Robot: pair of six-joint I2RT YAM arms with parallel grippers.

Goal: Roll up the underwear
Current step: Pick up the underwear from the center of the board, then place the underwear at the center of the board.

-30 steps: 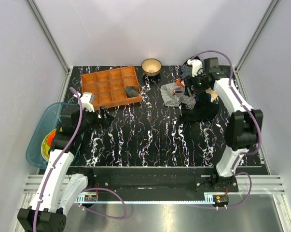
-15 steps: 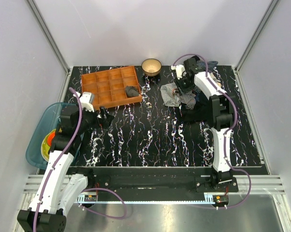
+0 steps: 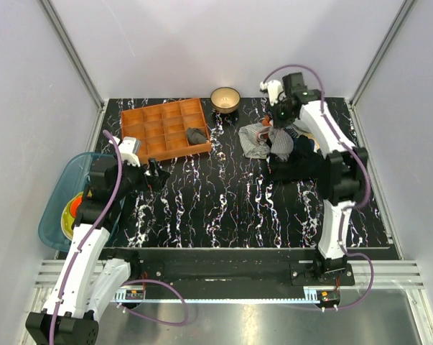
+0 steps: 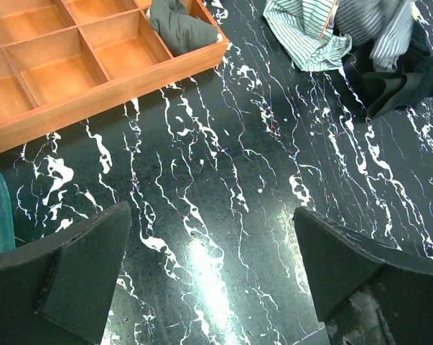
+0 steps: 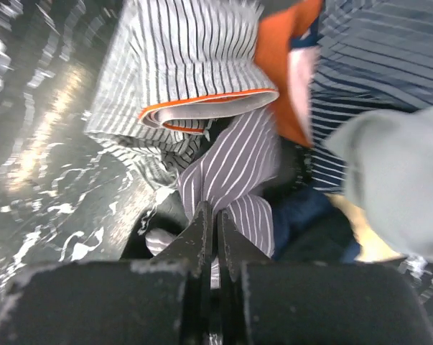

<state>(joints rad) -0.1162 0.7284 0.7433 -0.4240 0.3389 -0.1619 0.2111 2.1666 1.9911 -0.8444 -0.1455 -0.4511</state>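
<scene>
Closure is the change: the right gripper (image 5: 216, 215), spread wide a second ago over the pile of clothes (image 3: 291, 165), has pressed its fingers together on a fold of the underwear (image 5: 234, 169); the pinch looks thin, only a ridge of grey-and-white stripes. The underwear lies in that pile at the far right of the counter (image 3: 230, 201), tangled under an orange-edged striped cloth (image 5: 194, 65) and beside a dark blue striped garment (image 5: 374, 43). The left gripper (image 4: 212, 244) hangs spread over bare counter, well apart. Rolling has not begun; the piece probably needs pulling free and flattening first, and neighbours may drag along.
</scene>
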